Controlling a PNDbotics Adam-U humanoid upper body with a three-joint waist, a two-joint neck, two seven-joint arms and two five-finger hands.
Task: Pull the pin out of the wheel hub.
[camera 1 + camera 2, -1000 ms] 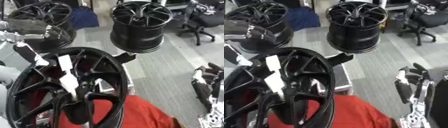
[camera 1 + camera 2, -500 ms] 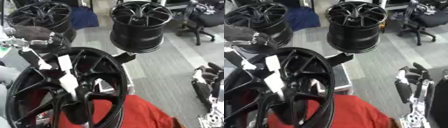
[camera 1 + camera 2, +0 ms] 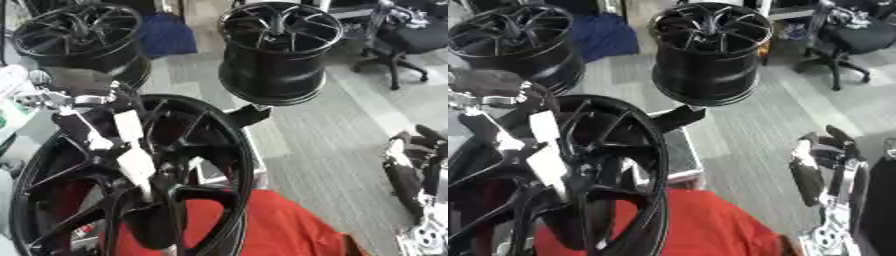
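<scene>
A large black wheel hub [image 3: 131, 175] stands upright close in front of me, filling the lower left. White strips [image 3: 131, 145] lie along its upper spokes; I cannot make out a pin among them. My left hand [image 3: 74, 90], dark with silver joints, comes in from the left and sits at the hub's upper left rim, touching or just above it. My right hand [image 3: 820, 160] rests open at the right edge, fingers up, well away from the hub.
A second black wheel [image 3: 276, 50] stands on a stand behind the hub, a third [image 3: 83, 40] at the back left beside a blue cloth [image 3: 166, 32]. An office chair [image 3: 407, 40] is at the back right. Red cloth [image 3: 262, 225] lies below the hub.
My left hand has moved right and down from the left edge onto the hub's upper left rim. The right hand has stayed in place.
</scene>
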